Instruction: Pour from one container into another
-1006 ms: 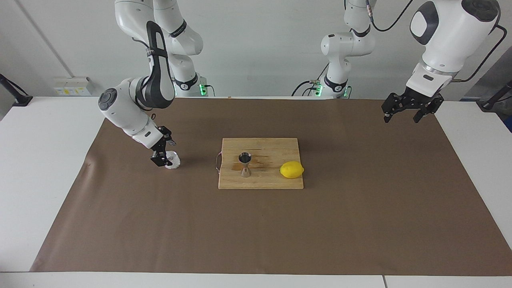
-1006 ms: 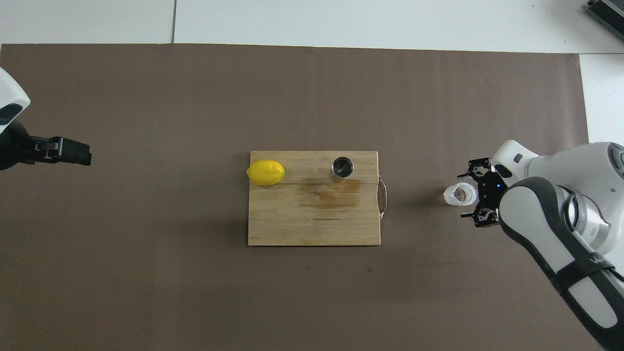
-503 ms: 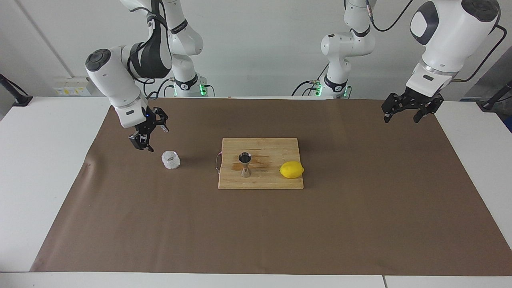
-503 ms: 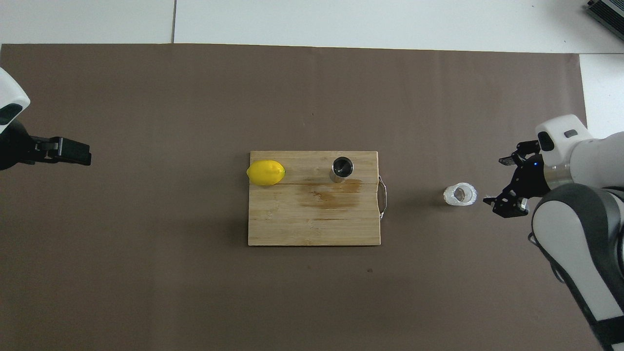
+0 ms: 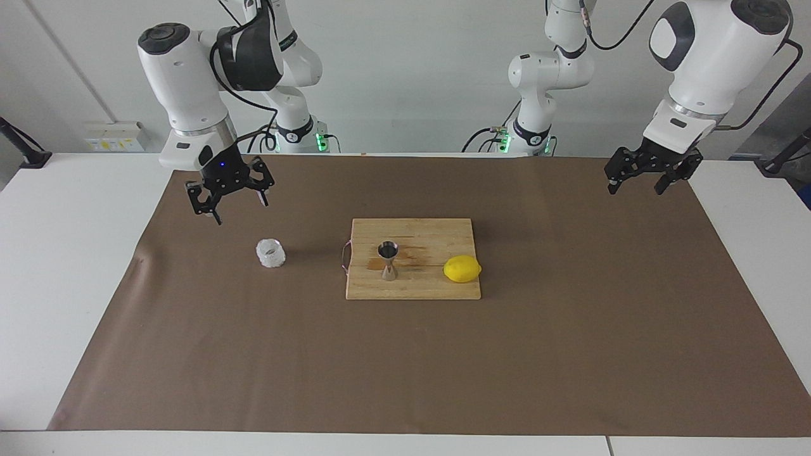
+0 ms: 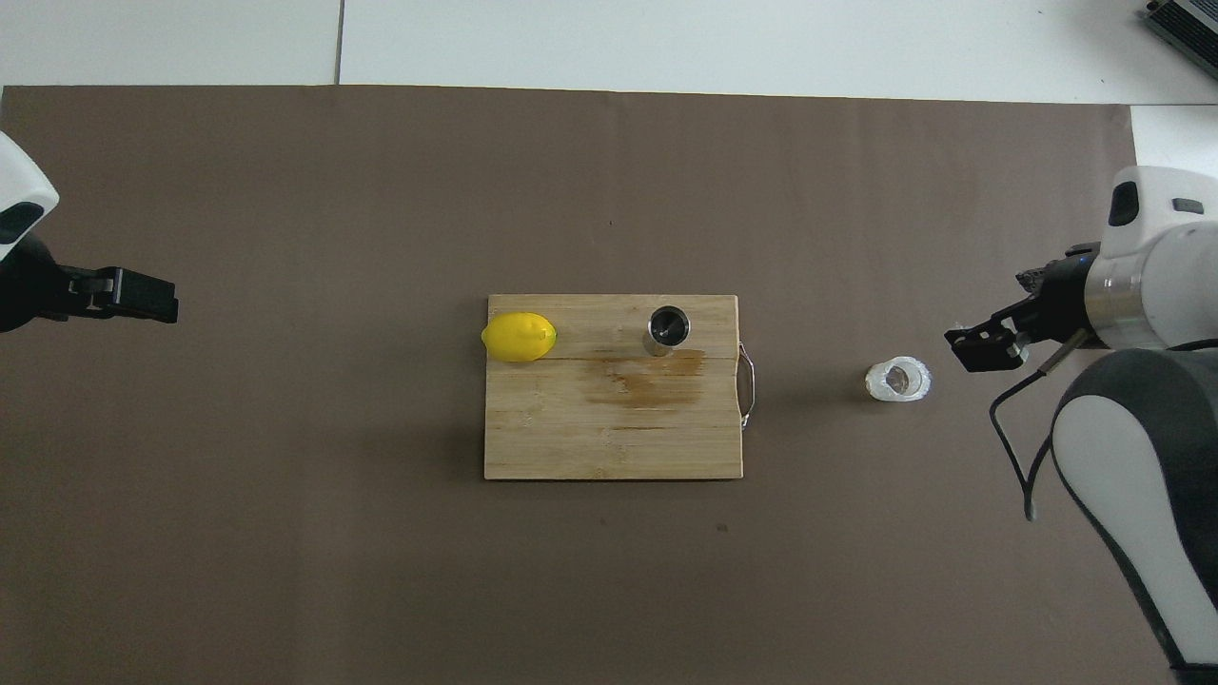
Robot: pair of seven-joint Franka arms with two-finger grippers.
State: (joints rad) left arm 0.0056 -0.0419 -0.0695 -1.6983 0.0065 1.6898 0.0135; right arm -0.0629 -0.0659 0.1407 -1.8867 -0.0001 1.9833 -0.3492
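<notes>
The clear textured glass cup (image 5: 270,253) stands upright on the brown mat, beside the board toward the right arm's end of the table; it also shows in the overhead view (image 6: 897,380). The steel jigger (image 5: 388,261) stands upright on the wooden board (image 5: 431,286), seen from above as a round mouth (image 6: 669,328). My right gripper (image 5: 231,206) is open and empty, raised over the mat clear of the cup, also seen in the overhead view (image 6: 988,347). My left gripper (image 5: 635,187) is open and empty; the left arm waits raised over the mat's other end.
A yellow lemon (image 5: 462,268) lies on the board beside the jigger, toward the left arm's end. The board (image 6: 571,438) has a darker stain near the jigger and a metal handle (image 6: 748,384) on the side toward the cup. The brown mat (image 5: 570,354) covers the table.
My right gripper has let go of the glass cup, lifted and moved slightly away from the robots' bases. The cup stays standing on the mat. The left arm has not moved.
</notes>
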